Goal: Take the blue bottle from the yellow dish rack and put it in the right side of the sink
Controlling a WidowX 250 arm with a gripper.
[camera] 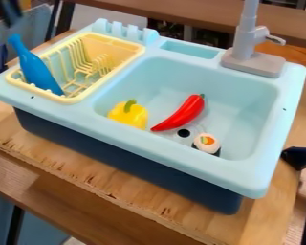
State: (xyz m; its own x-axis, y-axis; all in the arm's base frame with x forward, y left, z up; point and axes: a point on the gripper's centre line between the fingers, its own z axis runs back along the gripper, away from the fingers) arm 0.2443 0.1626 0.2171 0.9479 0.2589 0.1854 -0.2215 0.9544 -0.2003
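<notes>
The worktop [136, 191] carries a toy sink whose front rim [149, 143] lies nearest; its raised walls look like the main thing to clear in any low move. Just inside, a sushi piece [207, 142] sits near the front wall, right of the drain hole [183, 132], with a yellow pepper [128, 115] towards the left wall. Between them and slightly farther back, a red chili [183, 114] lies aslant, stem away; a grip across its thick middle should hold best. In the yellow rack [72, 99] at the left, the blue bottle [37, 69] leans with its neck up and outward. A squeeze square to its smooth body, then a lift along its lean, would likely keep its base from snagging the wires. Farther back stands the grey faucet [244, 36], and the blurred hand [8, 13] is high at upper left, nearest the bottle's neck; whether it is spread or pressed together, I cannot tell.
</notes>
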